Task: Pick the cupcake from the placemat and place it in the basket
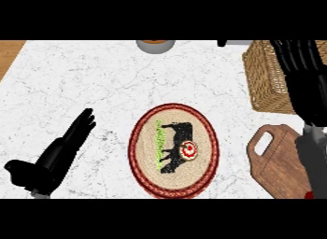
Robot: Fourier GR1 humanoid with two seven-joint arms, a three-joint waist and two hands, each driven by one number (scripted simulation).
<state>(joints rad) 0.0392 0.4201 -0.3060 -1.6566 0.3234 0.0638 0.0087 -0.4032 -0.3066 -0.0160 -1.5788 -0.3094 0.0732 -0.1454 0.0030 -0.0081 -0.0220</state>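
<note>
The oval woven placemat (144, 154), red-rimmed with a black cow picture, lies at the middle of the counter. On its right part sits a small round red and white thing, which looks like the cupcake (188, 149) seen from above. The wicker basket (264, 79) stands at the back right. My right hand (305, 65) hovers over the basket's left part with its fingers straight and pointing away from me, open and holding nothing that shows. My left hand (64, 144) rests open on the counter left of the placemat, fingers pointing up and right.
A wooden cutting board (273, 161) with a handle hole lies at the front right, partly under my right forearm. A small round container (156, 45) stands at the counter's far edge. The counter ends at the upper left, where a wooden surface (1, 56) shows.
</note>
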